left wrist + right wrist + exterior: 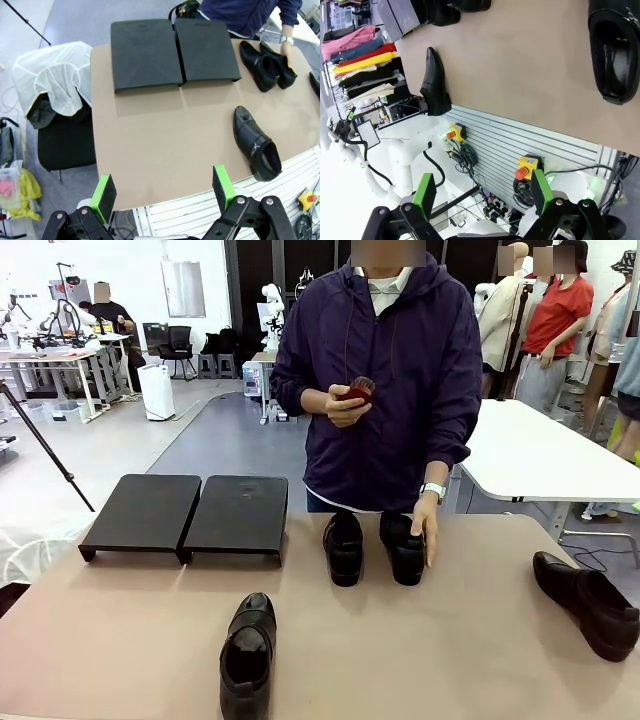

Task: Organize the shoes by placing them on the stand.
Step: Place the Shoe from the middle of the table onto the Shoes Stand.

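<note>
**Shoes (343, 547) on table, off the stand**

Four, glossy black leather, rounded toes, low heels, all resting on the matte tan table (430, 670).
Pair (403, 548) side by side at the far edge, with the person's hand (428, 530) laid against the outer one.
Near shoe (247, 655) alone toward the robot's side, toe pointing away, strap across the vamp, dark opening upward.
Fourth shoe (590, 602) at the right edge, lying at an angle.
Stand (185, 515): two flat rectangular panels, matte black, slanted, side by side on short legs, far left, left of the pair.
Left gripper (164, 192) spread wide, high over the near edge, nothing between the green pads.
Right gripper (482, 194) equally wide, off the table's edge, nothing held.
</note>
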`<move>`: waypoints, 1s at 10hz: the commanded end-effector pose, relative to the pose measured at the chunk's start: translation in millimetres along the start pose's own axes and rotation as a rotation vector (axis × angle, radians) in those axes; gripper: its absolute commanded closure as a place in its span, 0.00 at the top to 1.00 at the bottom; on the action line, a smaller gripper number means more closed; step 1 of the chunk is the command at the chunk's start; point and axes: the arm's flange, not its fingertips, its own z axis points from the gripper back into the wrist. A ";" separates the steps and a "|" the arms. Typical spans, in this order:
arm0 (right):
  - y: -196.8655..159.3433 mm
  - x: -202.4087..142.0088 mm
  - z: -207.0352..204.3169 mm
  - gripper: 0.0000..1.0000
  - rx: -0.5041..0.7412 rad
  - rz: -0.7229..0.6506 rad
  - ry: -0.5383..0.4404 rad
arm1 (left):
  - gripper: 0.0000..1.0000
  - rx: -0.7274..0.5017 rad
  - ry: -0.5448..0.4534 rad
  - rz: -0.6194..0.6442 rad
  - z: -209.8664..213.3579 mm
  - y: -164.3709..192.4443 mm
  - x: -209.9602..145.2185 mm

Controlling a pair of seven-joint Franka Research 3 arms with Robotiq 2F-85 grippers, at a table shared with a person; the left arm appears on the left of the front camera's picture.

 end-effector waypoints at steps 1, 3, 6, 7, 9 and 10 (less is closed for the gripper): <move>1.6 -0.7 5.9 1.00 -0.012 -0.011 0.013 | 1.00 0.004 0.001 0.003 -0.7 -0.8 -0.5; 1.6 -0.7 5.9 1.00 -0.012 -0.011 0.013 | 1.00 0.004 0.001 0.003 -0.7 -0.8 -0.5; 1.6 -0.7 5.9 1.00 -0.012 -0.011 0.013 | 1.00 0.004 0.001 0.003 -0.7 -0.8 -0.5; 1.6 -0.7 5.9 1.00 -0.012 -0.011 0.013 | 1.00 0.004 0.001 0.003 -0.7 -0.8 -0.5; 1.6 -0.7 5.9 1.00 -0.012 -0.011 0.013 | 1.00 0.051 0.118 0.093 -17.4 -45.2 10.9; 1.6 -0.7 5.9 1.00 -0.012 -0.011 0.013 | 1.00 0.032 0.181 0.234 -42.0 -102.9 18.8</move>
